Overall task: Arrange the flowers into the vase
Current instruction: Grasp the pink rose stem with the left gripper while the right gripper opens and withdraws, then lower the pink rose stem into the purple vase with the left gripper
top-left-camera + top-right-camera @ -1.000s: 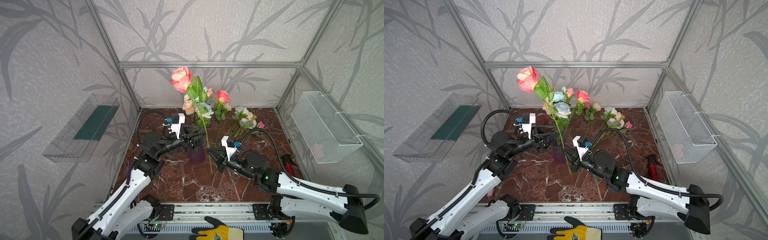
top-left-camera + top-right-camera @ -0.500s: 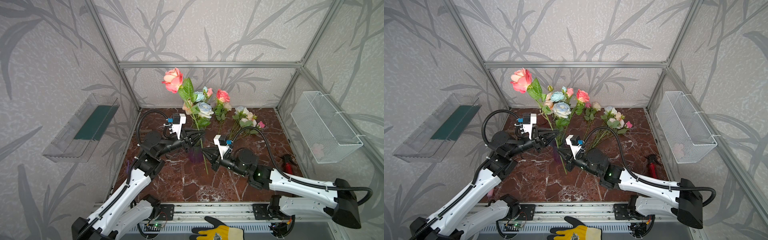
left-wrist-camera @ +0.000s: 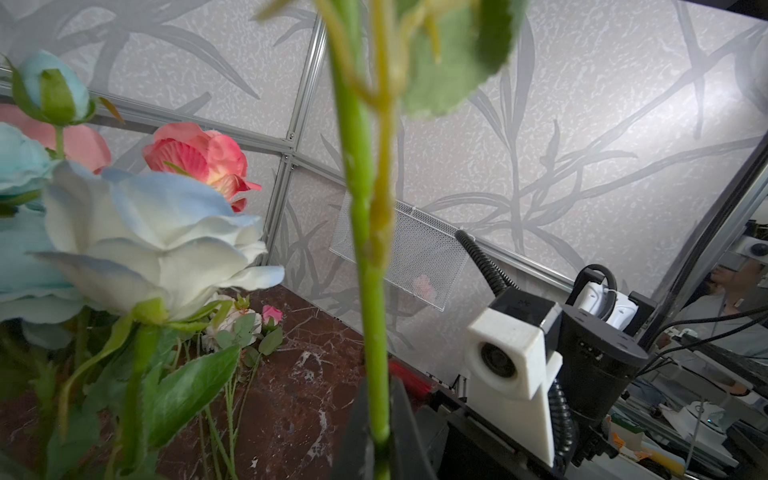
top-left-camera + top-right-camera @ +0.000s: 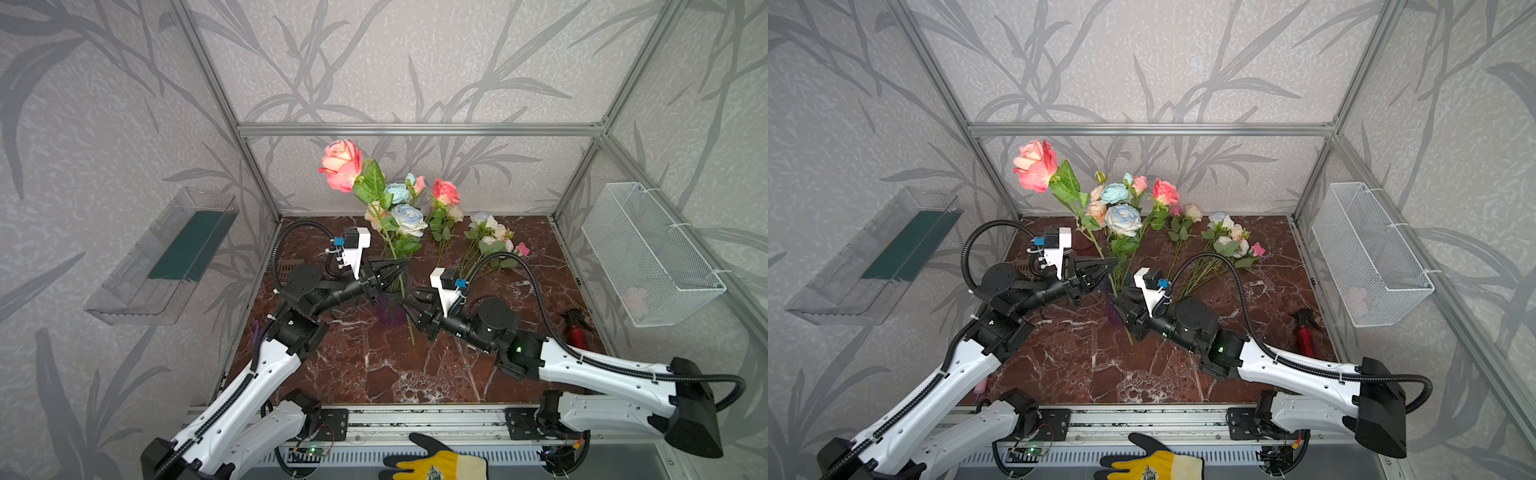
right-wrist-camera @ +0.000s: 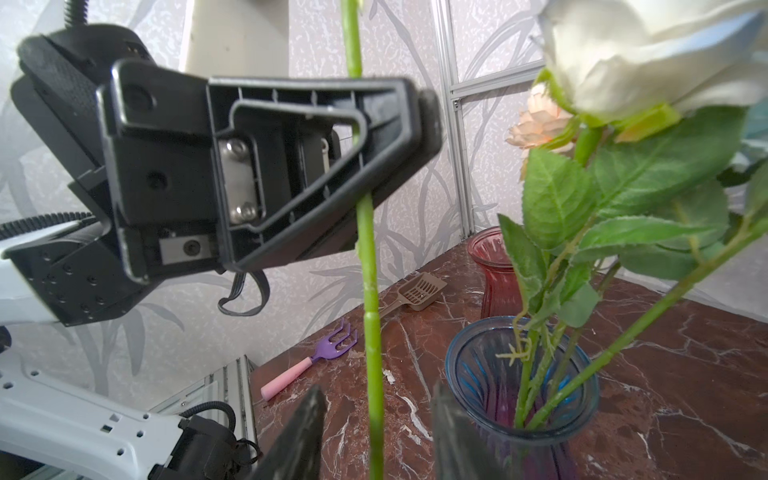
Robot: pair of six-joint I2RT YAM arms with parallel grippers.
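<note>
Left gripper point(image 4: 395, 272) pinched the pink rose point(image 4: 340, 164) by its stem; right gripper point(image 5: 374, 436) jaws stood parted around it lower down, seemingly freeing the end for the vase point(image 5: 453, 374).

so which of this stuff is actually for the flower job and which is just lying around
Job: pink rose, held by left gripper; right gripper, open; blue vase; loose flowers.
Lying about: red vase, purple fork, brown scoop, spray bottle, wire basket, glove.
</note>
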